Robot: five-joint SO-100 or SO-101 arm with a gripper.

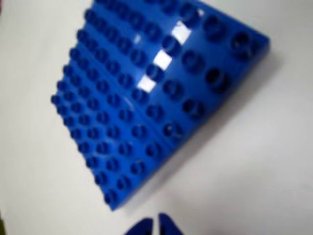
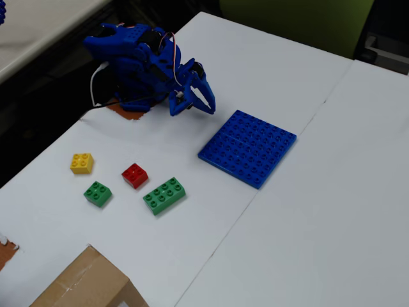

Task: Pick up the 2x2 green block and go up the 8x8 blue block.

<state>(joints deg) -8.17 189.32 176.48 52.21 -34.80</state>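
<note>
The 2x2 green block (image 2: 98, 193) sits on the white table at the front left of the fixed view, apart from the arm. It is out of the wrist view. The 8x8 blue block (image 2: 248, 148) lies flat in the middle of the table and fills most of the wrist view (image 1: 146, 98). My gripper (image 2: 208, 107) hangs from the folded blue arm just left of and behind the plate, above the table. Its tips (image 1: 157, 226) show at the bottom of the wrist view, closed together with nothing between them.
A yellow brick (image 2: 82, 163), a red brick (image 2: 135, 174) and a longer green 2x4 brick (image 2: 164, 195) lie near the small green one. A cardboard box (image 2: 86, 284) stands at the front left corner. A table seam (image 2: 281, 166) runs right of the plate.
</note>
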